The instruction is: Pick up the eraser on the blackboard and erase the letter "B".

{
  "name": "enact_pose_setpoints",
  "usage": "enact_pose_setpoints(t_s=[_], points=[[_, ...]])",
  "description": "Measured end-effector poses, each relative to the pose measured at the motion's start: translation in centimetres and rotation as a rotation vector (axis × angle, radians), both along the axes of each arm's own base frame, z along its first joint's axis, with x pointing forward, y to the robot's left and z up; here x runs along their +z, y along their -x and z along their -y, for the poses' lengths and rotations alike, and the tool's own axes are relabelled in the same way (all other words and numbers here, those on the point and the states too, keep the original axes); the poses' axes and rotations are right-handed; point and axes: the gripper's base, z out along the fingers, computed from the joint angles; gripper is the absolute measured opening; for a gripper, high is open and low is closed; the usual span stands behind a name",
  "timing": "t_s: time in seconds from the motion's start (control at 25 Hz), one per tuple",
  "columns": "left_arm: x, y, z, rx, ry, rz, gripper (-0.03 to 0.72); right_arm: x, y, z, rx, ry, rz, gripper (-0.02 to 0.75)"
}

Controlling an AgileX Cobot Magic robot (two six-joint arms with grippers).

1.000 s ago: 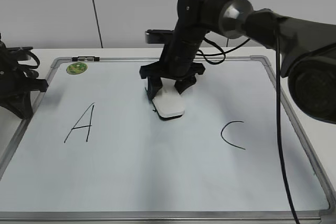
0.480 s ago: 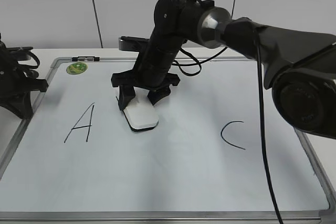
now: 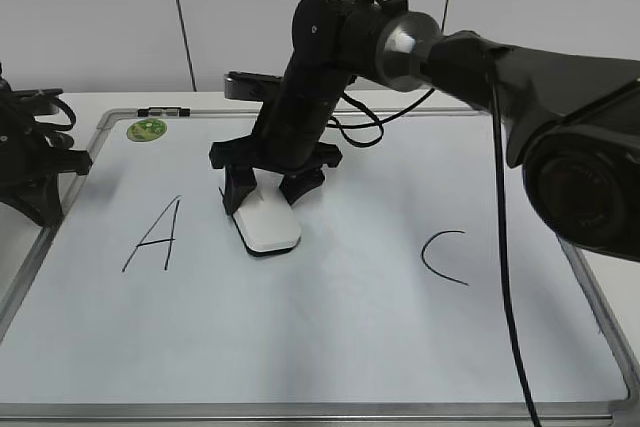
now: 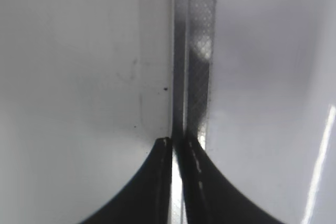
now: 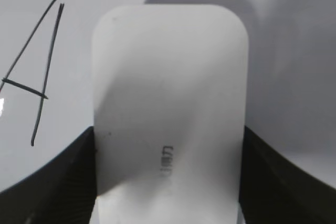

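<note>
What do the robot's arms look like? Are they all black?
Mostly. The right arm is glossy black with rounded links, a shiny silver joint, and thin black cables looping off it. Its gripper has short black fingers. The left gripper ends in two dark, curved, tapering fingers. No markings or sleeves show.

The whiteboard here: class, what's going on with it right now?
The right gripper is clamped on a white eraser and presses it flat on the whiteboard, between the letter A and the letter C. No B shows on the bare board. The left gripper sits shut over the board's left frame, holding nothing. A green magnet sits in the far left corner.
</note>
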Motion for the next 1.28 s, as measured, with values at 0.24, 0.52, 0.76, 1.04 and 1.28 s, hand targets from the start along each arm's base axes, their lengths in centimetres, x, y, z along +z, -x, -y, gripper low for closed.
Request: enact_pose_setpoints(t_s=[0.24, 0.52, 0.76, 1.04, 1.28], points=[[0.0, 0.0, 0.0, 0.001, 0.002, 0.0, 0.027, 2.1, -0.9, 2.6, -0.04, 0.0, -0.001, 0.523], [0.0, 0.0, 0.0, 0.001, 0.002, 0.002, 0.027, 6.0, -3.5, 8.6, -0.153, 0.029, 0.097, 0.522], [0.0, 0.0, 0.0, 0.002, 0.004, 0.002, 0.027, 6.5, -4.9, 12.5, -0.206, 0.148, 0.157, 0.522], [0.0, 0.0, 0.0, 0.003, 0.004, 0.004, 0.027, 7.1, -5.9, 17.1, -0.317, 0.189, 0.159, 0.522], [0.0, 0.0, 0.0, 0.003, 0.004, 0.004, 0.027, 6.6, -5.1, 20.5, -0.356, 0.292, 0.126, 0.522]])
